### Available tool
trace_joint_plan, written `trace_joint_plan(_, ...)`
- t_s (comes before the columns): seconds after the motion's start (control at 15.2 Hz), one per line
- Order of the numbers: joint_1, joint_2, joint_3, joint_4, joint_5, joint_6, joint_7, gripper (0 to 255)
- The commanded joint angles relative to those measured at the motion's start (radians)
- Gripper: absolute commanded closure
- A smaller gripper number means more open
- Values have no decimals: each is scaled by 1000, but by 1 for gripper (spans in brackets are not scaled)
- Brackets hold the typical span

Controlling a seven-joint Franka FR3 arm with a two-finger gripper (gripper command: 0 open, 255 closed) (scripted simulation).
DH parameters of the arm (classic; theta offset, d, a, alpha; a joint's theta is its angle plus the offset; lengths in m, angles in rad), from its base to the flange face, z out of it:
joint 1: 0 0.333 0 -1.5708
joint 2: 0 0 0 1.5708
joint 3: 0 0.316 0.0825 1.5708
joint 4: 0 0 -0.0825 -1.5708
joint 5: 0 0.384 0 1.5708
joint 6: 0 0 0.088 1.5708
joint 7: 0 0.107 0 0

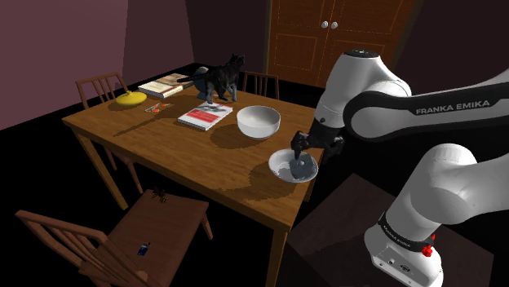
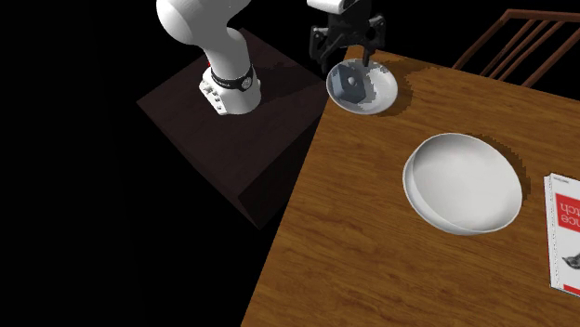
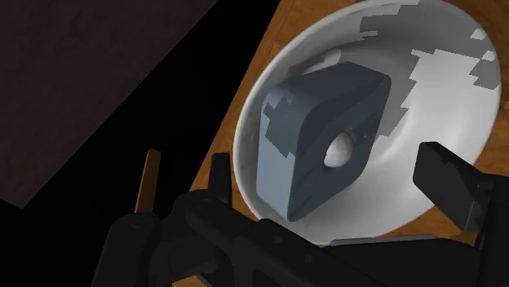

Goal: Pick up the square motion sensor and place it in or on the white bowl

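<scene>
we see the pincer (image 2: 355, 58) spread wide, hovering just above the small white bowl (image 3: 457, 73) near the desk (image 2: 372, 232) edge by the stand. the square dark grey motion sensor (image 3: 314, 130) lies tilted inside that bowl. a larger white bowl (image 2: 462, 181) sits nearby.

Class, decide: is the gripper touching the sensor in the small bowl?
Apart. In the wrist view the open gripper stands clear of the sensor; white bowl shows beside each finger.

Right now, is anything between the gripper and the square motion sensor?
Nothing visible. The open gripper hangs directly above the dark grey motion sensor, which already lies in the small white bowl.
</scene>
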Motion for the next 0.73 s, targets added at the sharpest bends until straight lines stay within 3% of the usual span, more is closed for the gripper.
trace_joint_plan(0.0,-4,9,12,-19,10,32,21,0)
trace_joint_plan(0.26,-3,53,23,-46,20,103,20,0)
trace_joint_plan(0.66,-3,53,23,-46,20,103,20,0)
